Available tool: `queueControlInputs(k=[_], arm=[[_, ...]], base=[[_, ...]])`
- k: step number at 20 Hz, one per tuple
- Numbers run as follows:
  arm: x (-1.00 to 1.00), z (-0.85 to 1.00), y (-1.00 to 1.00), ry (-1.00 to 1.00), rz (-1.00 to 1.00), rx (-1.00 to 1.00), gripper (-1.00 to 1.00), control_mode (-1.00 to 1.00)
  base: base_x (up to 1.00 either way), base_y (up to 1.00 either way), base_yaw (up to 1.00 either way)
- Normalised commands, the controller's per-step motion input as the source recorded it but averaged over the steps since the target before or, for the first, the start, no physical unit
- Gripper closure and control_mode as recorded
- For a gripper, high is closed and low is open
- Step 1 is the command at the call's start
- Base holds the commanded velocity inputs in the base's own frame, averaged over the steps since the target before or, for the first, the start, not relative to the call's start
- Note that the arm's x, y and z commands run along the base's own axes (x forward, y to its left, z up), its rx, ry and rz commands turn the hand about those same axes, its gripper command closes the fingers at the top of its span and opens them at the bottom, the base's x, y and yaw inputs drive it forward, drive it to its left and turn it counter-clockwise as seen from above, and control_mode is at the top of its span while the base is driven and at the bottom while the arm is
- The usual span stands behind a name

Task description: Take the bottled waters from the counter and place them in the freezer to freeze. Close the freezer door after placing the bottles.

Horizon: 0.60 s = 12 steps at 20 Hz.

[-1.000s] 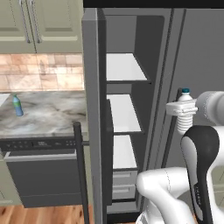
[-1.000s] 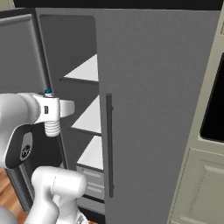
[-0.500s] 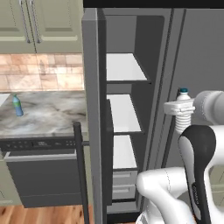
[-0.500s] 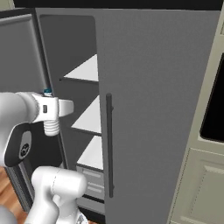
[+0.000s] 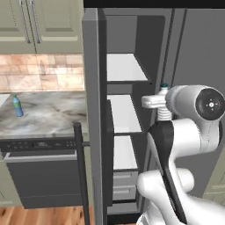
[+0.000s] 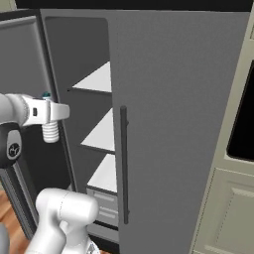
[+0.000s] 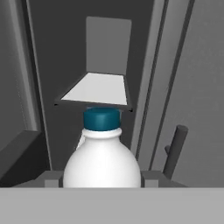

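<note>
My gripper (image 5: 154, 102) is shut on the white ribbed bottled water (image 5: 163, 113) with the dark cap and holds it upright in front of the open freezer (image 5: 125, 70), level with its middle shelf. From the right, the gripper (image 6: 53, 112) and the bottle (image 6: 50, 132) hang just outside the freezer opening (image 6: 94, 82). In the hand view the bottle (image 7: 103, 164) sits between the fingertips (image 7: 51, 178), with a white shelf (image 7: 98, 89) beyond. The blue bottled water (image 5: 17, 106) stands on the counter (image 5: 48, 116). The freezer door (image 5: 93, 110) stands wide open.
The shut right-hand refrigerator door (image 6: 178, 124) with its long handle (image 6: 123, 163) is close on the gripper's right. A black-fronted dishwasher (image 5: 39, 176) sits under the counter. The freezer door's handle (image 5: 78, 171) sticks out to the left. White drawers (image 5: 125, 184) fill the freezer's bottom.
The gripper has carried the ribbed bottle to the left, from in front of the right-hand door toward the freezer opening. The blue bottle and the door have not moved.
</note>
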Motion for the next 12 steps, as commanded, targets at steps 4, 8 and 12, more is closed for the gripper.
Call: queueControlInputs(k=[4,8,12], arm=[[0.51,0.09,0.00,0.00,-0.07,0.00,1.00,-1.00],[0.35,0.00,-0.01,0.00,0.00,0.01,1.00,-1.00],[0.45,0.00,0.00,0.00,0.00,0.00,1.00,-1.00]], base=[[0.00,0.00,0.00],[0.00,0.00,0.00],[0.00,0.00,0.00]])
